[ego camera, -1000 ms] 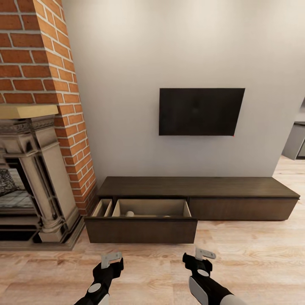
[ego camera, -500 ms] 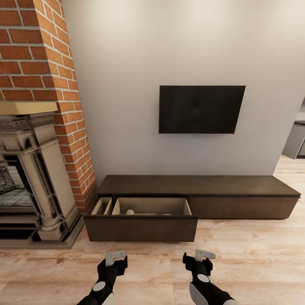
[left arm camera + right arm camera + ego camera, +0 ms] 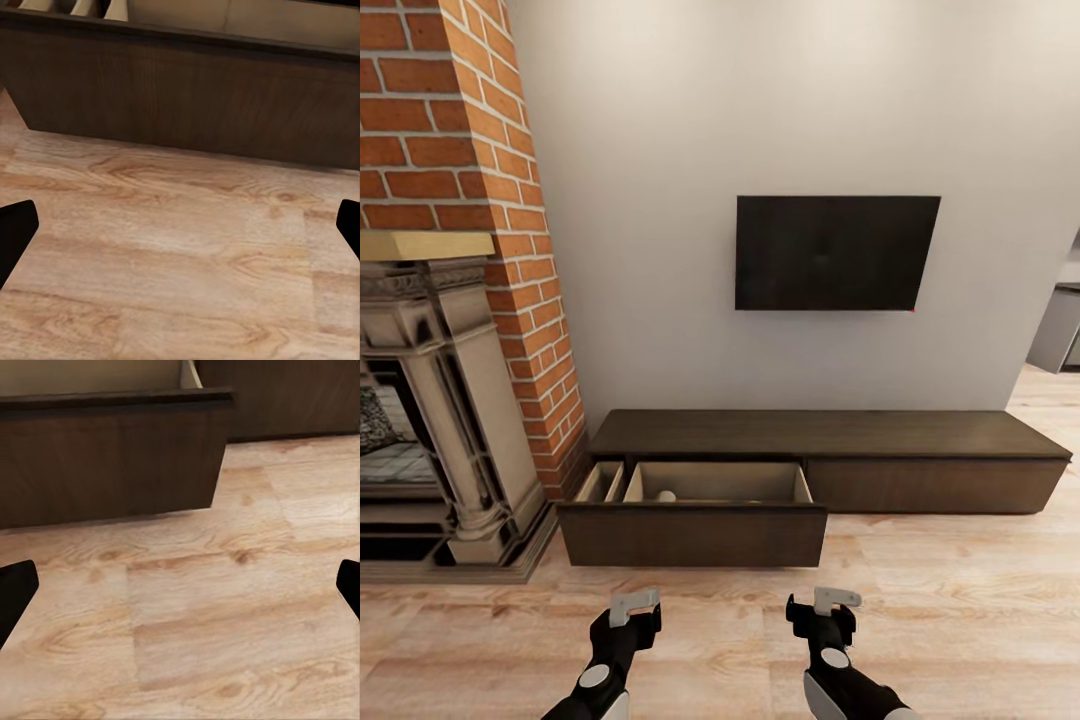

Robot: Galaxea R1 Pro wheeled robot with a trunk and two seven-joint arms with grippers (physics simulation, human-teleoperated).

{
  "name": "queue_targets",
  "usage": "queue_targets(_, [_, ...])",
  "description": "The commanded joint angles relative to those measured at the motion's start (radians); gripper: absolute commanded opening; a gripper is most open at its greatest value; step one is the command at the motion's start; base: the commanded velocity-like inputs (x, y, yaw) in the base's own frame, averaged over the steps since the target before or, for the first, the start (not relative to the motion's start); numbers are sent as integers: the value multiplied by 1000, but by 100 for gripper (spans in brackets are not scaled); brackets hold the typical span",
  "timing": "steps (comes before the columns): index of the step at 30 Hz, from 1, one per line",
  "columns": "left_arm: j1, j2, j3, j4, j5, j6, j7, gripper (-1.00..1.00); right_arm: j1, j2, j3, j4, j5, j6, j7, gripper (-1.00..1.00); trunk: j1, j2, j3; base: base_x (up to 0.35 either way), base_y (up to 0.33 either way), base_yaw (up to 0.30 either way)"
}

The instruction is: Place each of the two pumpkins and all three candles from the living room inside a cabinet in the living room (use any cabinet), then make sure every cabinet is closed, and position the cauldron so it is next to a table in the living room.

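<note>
Both the left gripper point(image 3: 634, 607) and right gripper point(image 3: 836, 601) hang open, empty, near the cabinet point(image 3: 830, 436)'s pulled-out drawer point(image 3: 693, 535); brick fireplace point(image 3: 445, 300) stands left, television point(image 3: 836, 253) above.

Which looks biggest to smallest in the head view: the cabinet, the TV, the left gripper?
1. cabinet, widest by far.
2. TV.
3. left gripper, smallest, though it is nearest the camera, so it looks larger than it would at the wall.

Long, low dark-brown cabinet point(image 3: 830, 437) against the wall, its left drawer point(image 3: 695, 520) pulled open over the floor.
</note>
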Motion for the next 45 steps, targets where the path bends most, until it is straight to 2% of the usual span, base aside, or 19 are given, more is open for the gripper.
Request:
queue_targets(1, [-1,1,-8,0,10,-6,7,100,-1,3,22,1,2,-15,-4,100,4,-8,-4,0,0,0])
queue_targets(5, [-3,0,-7,-1,9,-6,7,100,-1,7,50,0,21,-57,-1,100,19,-36,-17,0,0,0])
queue_targets(10, [-8,-1,-8,2,12,-5,11,100,-1,8,115,-9,31,-68,40,100,38,-71,-32,0,0,0])
queue_targets(13, [-10,-1,-8,5,11,-5,11,100,-1,8,131,-14,28,-70,51,100,50,-92,-42,0,0,0])
queue_targets(34, [-11,1,-7,1,10,-3,11,100,-1,8,130,-25,20,-76,56,100,130,-239,-108,0,0,0])
queue_targets(45, [-45,1,-5,5,10,-3,11,100,-1,9,127,-26,17,-78,54,100,173,-316,-142,0,0,0])
